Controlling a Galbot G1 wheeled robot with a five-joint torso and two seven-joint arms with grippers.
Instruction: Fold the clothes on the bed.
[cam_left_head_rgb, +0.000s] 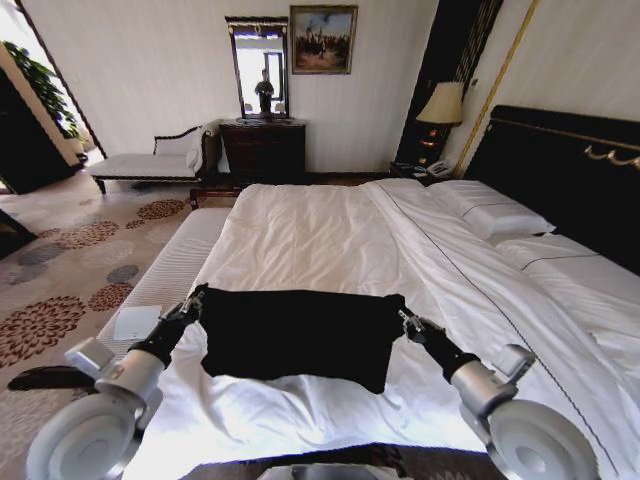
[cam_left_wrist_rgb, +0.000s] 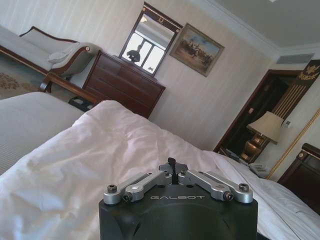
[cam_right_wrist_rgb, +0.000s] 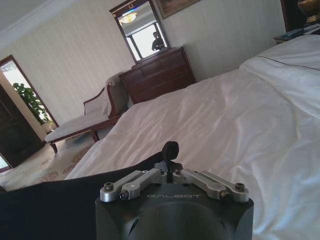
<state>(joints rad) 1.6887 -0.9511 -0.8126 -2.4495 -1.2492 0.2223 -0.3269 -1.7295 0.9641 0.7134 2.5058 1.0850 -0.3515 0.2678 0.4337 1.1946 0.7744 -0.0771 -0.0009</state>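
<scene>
shirt: black T-shirt (cam_left_head_rgb: 300, 335) on the near end of the bed (cam_left_head_rgb: 330, 235), on top of the white duvet (cam_left_head_rgb: 320, 240). Held stretched wide between the two grippers, roughly rectangular; lower edge sags toward the middle. Lettering not visible from here.
left gripper: (cam_left_head_rgb: 196, 300) at the shirt's left top corner, fingers pinched shut on fabric as far as head view shows. In the left wrist view the linkage (cam_left_wrist_rgb: 177, 186) is drawn in, tips closed (cam_left_wrist_rgb: 172, 163); cloth itself hidden behind the gripper body.
right gripper: (cam_left_head_rgb: 408, 322) at the shirt's right top corner, pinched on it. Right wrist view: fingers (cam_right_wrist_rgb: 171, 149) closed together, black cloth (cam_right_wrist_rgb: 55, 205) running off beside the gripper body.
handling: judgement – light, limp knit, no stiffness. Hangs and sags wherever unsupported, so it only keeps shape under tension between two grips. Won't slip much on cotton bedding, but may drag the duvet into wrinkles.
grip points: corners or hem/shoulder edges, pinch a single layer pair. Current two-corner hold looks right for carrying one edge over to the opposite edge.
risk: uneven arm travel skews the fold; pinching duvet along with the shirt; one corner slipping out collapses the span.
surroundings: pillows (cam_left_head_rgb: 490, 212) at the dark headboard (cam_left_head_rgb: 560, 170), well clear. Pale bench (cam_left_head_rgb: 165, 275) beside the bed on the left.
</scene>
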